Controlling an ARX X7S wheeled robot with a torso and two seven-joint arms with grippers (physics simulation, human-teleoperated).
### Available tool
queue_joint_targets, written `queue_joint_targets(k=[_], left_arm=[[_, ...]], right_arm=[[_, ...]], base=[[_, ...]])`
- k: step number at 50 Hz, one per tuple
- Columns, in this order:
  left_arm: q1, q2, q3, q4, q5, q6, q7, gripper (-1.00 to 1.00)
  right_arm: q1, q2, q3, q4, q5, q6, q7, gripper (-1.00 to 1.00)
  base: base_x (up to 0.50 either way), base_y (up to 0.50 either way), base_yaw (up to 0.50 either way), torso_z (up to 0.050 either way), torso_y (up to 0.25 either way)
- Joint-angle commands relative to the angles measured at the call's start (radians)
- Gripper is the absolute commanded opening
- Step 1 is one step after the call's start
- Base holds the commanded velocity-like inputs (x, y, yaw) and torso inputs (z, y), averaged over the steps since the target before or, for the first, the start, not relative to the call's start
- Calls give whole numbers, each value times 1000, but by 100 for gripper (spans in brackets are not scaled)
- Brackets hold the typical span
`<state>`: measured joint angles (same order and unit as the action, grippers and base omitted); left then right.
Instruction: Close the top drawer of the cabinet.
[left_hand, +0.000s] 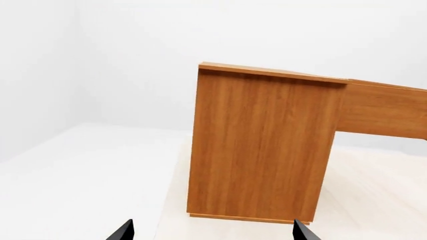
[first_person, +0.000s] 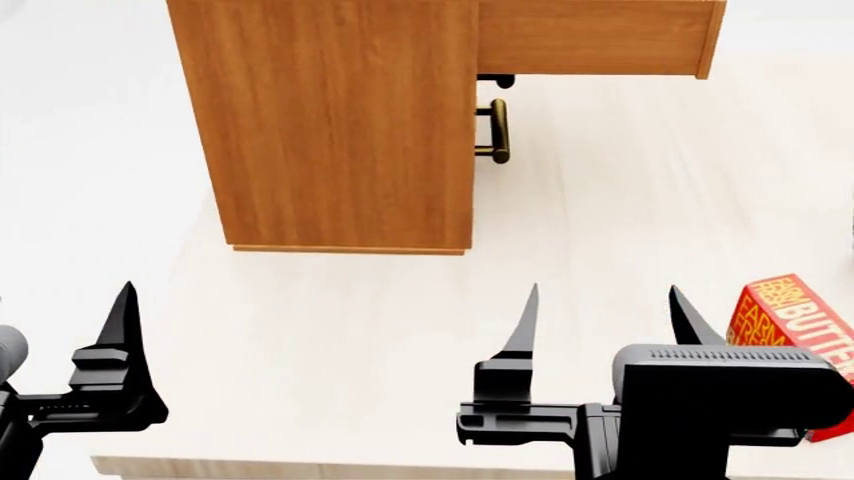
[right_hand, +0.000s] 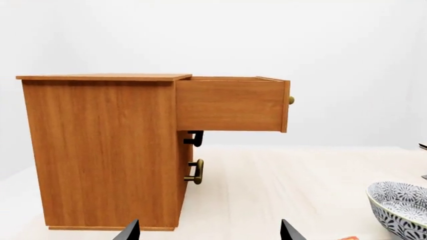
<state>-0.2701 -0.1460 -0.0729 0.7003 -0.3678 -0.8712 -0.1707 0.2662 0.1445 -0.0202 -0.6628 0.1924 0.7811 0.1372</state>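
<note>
The cabinet (first_person: 334, 120) stands on the table with its plain wood side towards me. It also shows in the left wrist view (left_hand: 260, 150) and the right wrist view (right_hand: 100, 150). The top drawer (first_person: 587, 38) is pulled far out to the right, with its brass handle (right_hand: 291, 100) at the end of its front panel. The drawer also shows in the right wrist view (right_hand: 230, 105) and the left wrist view (left_hand: 383, 110). My left gripper (left_hand: 213, 231) is open and empty, in front of the cabinet's left corner. My right gripper (first_person: 605, 300) is open and empty, in front of and below the drawer, well short of it.
The lower drawer's brass handle (first_person: 498, 130) sticks out under the open drawer. A red butter box (first_person: 794, 320) lies right of my right gripper. A blue-patterned bowl (right_hand: 400, 207) sits at the right. The pale table (first_person: 334, 330) ends just before my grippers.
</note>
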Motion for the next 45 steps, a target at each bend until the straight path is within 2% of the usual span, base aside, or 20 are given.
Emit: queue_joint_targets(k=[1, 20, 45], left_arm=[[-1, -6, 7, -8, -8, 9, -7, 100], [-12, -16, 25, -33, -14, 25, -16, 100], [-12, -29, 33, -48, -29, 40, -29, 100]], right_arm=[[-6, 6, -5, 9, 0, -25, 13, 100], [-4, -3, 9, 26, 31, -47, 27, 100], [0, 12, -6, 50, 33, -86, 50, 100]], base=[[0, 500, 0, 0, 0], [16, 16, 0, 0, 0], [500, -4, 0, 0, 0]])
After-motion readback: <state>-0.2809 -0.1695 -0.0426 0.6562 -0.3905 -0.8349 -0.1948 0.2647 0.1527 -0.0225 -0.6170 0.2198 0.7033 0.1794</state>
